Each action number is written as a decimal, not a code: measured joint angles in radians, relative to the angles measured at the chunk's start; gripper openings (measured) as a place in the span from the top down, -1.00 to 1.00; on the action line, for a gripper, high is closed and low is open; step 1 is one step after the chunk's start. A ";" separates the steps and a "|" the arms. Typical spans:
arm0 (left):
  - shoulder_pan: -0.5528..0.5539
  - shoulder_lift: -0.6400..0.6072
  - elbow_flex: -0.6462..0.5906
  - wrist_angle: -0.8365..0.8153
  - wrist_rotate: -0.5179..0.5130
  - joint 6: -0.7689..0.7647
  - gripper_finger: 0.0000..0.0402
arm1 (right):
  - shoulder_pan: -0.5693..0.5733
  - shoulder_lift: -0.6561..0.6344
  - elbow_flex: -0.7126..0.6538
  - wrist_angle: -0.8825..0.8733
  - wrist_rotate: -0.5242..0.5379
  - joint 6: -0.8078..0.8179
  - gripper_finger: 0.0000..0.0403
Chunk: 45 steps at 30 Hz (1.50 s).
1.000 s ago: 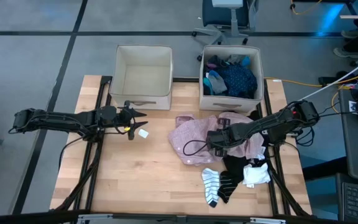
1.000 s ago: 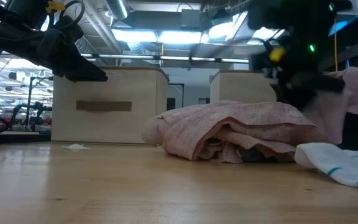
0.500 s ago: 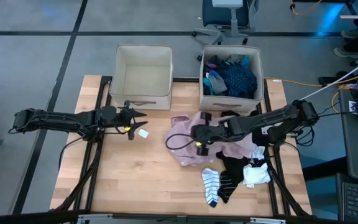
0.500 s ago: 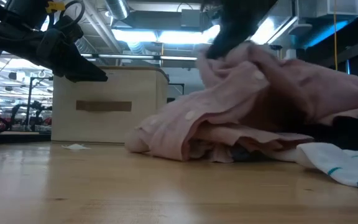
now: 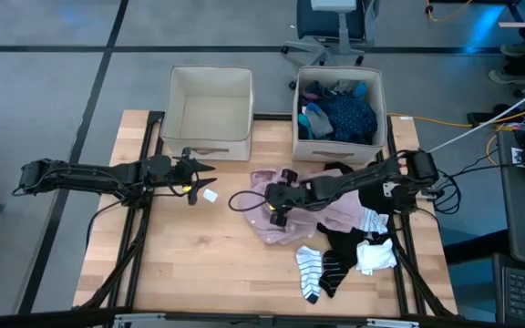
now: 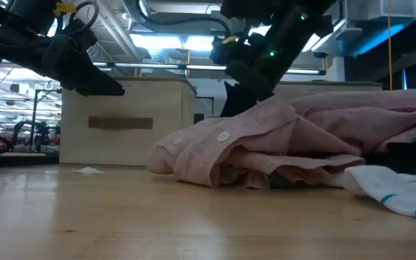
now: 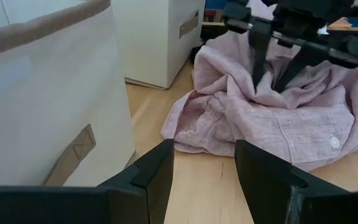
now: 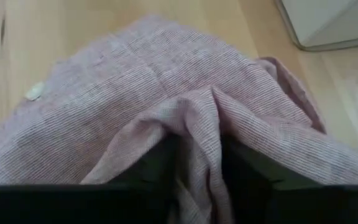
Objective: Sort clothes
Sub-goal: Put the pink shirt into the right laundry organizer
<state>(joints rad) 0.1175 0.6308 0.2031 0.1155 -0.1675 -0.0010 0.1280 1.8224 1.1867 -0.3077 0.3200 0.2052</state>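
A pale wooden table (image 5: 199,264) carries two beige square fabric bins at its far edge. The right end effector (image 5: 274,202) is partly open around a fold of the crumpled pink woven shirt (image 5: 322,216) — lying mid-table, just before the fuller bin (image 5: 338,144). The left end effector (image 5: 200,168) hovers spread open, holding nothing, near the emptier bin (image 5: 210,141).

You won't find any readable text, label, brand or number in these views. The bin (image 7: 48,118) beside your left arm carries only a faint marking, too indistinct to read.
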 joint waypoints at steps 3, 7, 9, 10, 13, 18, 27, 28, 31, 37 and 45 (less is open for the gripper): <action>0.000 0.000 0.000 -0.002 0.000 0.000 0.19 | 0.002 0.000 0.069 -0.109 -0.015 0.000 -0.01; 0.000 0.000 0.000 -0.003 0.000 0.000 0.19 | 0.003 -0.001 0.228 -0.333 -0.036 0.004 -0.41; 0.000 0.000 0.000 -0.005 0.000 0.001 0.19 | 0.003 -0.002 0.268 -0.400 -0.033 0.033 -0.56; 0.000 0.000 0.000 -0.007 0.000 0.004 0.19 | 0.003 -0.002 0.274 -0.421 -0.020 0.056 -0.62; 0.000 0.000 0.000 -0.009 0.000 0.005 0.19 | 0.002 -0.001 0.266 -0.469 0.044 0.141 -0.73; 0.000 0.000 0.000 -0.018 0.000 0.005 0.19 | -0.002 0.066 0.152 -0.392 0.008 0.263 -0.76; 0.000 0.000 0.000 -0.019 0.000 0.001 0.19 | -0.034 0.235 0.068 -0.191 -0.017 0.345 -0.62; 0.000 0.000 0.000 -0.019 0.000 0.001 0.19 | -0.036 0.244 0.068 -0.172 -0.013 0.344 -0.58; 0.000 0.000 0.000 -0.020 0.000 -0.002 0.19 | -0.038 0.250 0.068 -0.144 -0.003 0.338 -0.40; 0.000 0.000 0.000 -0.023 0.000 -0.003 0.19 | -0.036 0.253 0.067 -0.117 -0.018 0.329 0.28; 0.000 0.000 0.000 -0.026 0.000 0.000 0.19 | -0.036 0.253 0.065 -0.098 -0.010 0.318 0.79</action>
<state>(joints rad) 0.1177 0.6308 0.2031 0.0898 -0.1673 -0.0012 0.0921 2.0758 1.2518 -0.4057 0.3096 0.5229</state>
